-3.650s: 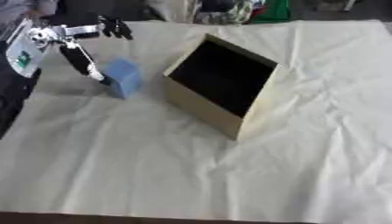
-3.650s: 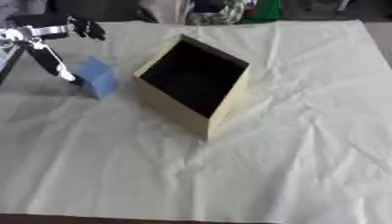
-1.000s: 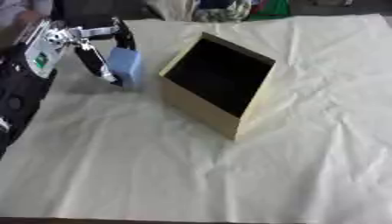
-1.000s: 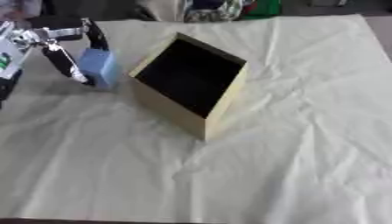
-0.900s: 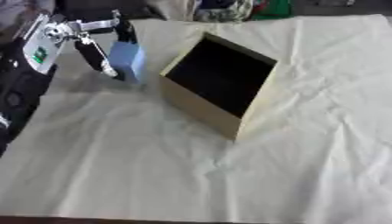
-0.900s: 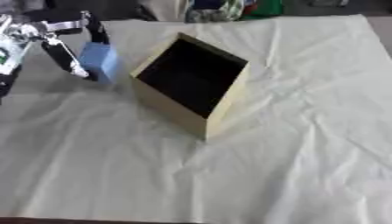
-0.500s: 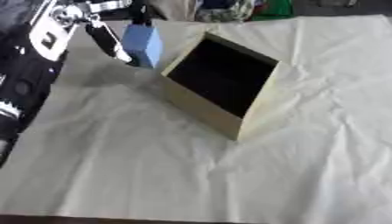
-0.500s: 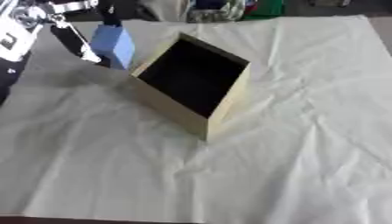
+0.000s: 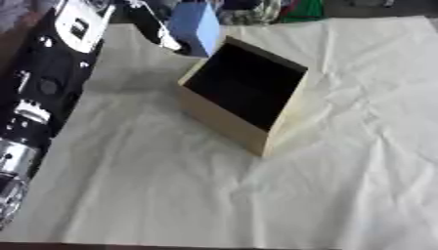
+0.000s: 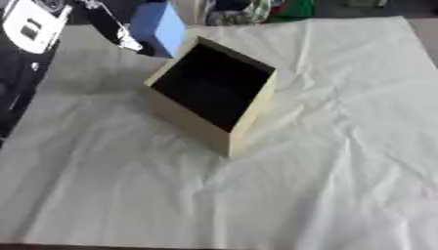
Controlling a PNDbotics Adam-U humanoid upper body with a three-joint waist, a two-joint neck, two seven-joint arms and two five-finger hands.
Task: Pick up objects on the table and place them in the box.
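Left eye view, left hand (image 9: 154, 22) apparently gripping blue block (image 9: 195, 27), beside box (image 9: 244, 95)

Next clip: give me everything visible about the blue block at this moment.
The light blue rectangular block looks smooth and plain, with a darker front face and a paler side. It is off the cream cloth, held in the air by the robot's left hand, whose dark fingers curl round its left side. It hangs slightly tilted just above the far left corner of the open tan wooden box, not yet inside it.

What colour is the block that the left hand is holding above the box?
The block is light blue, seen best in the left eye view.
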